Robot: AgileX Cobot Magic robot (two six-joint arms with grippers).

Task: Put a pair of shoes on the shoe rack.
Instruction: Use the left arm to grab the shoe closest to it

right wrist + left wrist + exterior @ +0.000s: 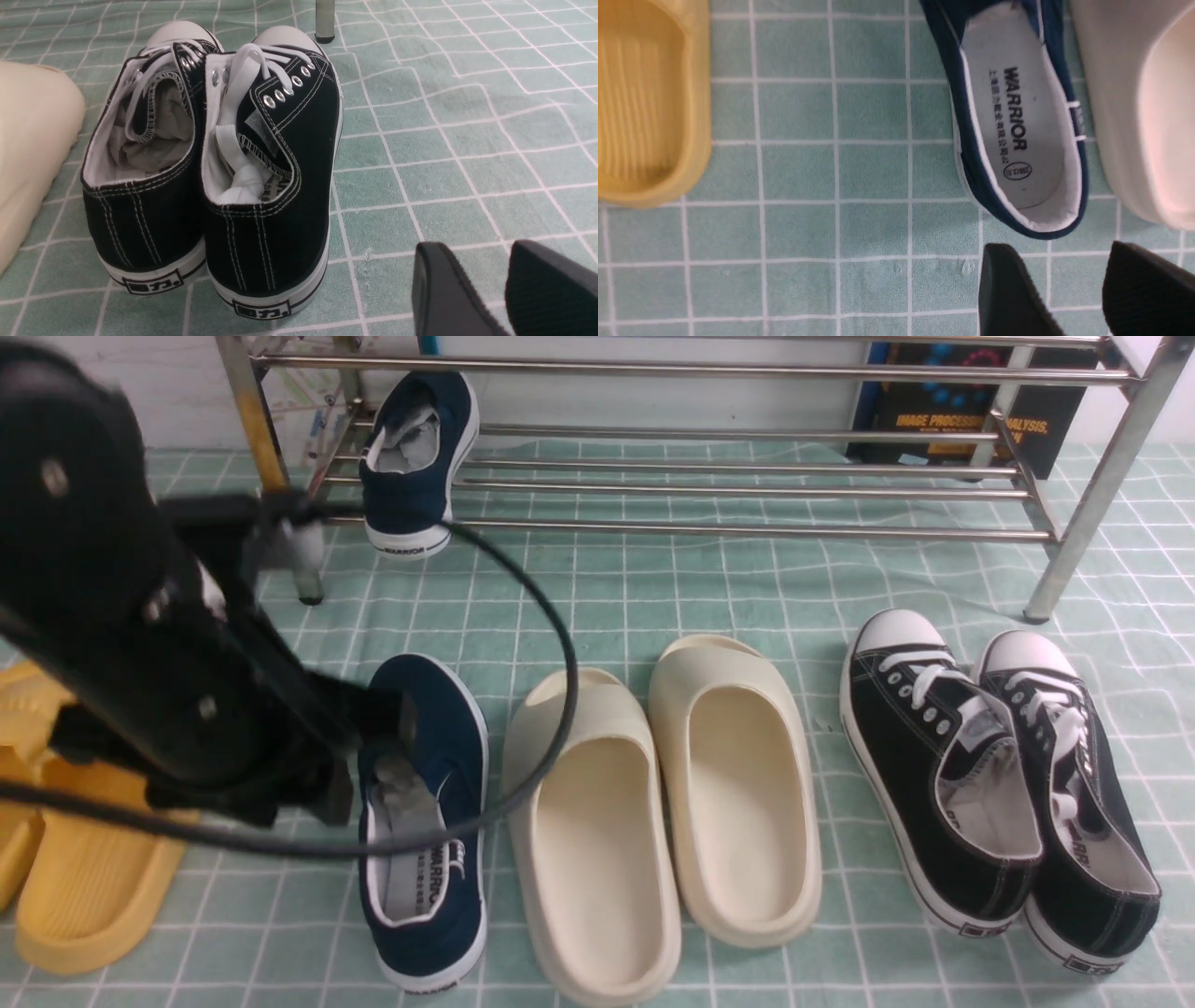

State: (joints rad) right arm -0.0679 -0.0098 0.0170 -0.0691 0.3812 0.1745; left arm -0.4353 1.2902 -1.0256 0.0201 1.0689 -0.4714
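Left end effector (1073,298): fingers apart with nothing between them. It hangs just off the heel of the navy shoe on the cloth, and I see bare cloth between them.
Right end effector (500,298): fingers apart and empty, low over the tabletop (653,597) beside the black sneakers (210,163).
Floor shoe (1017,130): flat on the tabletop between the yellow slides (84,887) and the cream slides (672,803). From the front, my left arm covers part of its side.
Racked shoe (415,457): on the lower bars at the left end of the rack (747,530), toe to the back. Its heel hangs over the front bar.
Writing, navy pair: "WARRIOR" is printed on the floor shoe's grey insole and on the racked shoe's heel strip. The small print under the insole word is too fine for me to read.
Writing, black sneakers: each heel has a boxed label that reads "回力".
Writing, behind rack: a dark book (971,420) reads "IMAGE PROCESSING" and "ANALYSIS".
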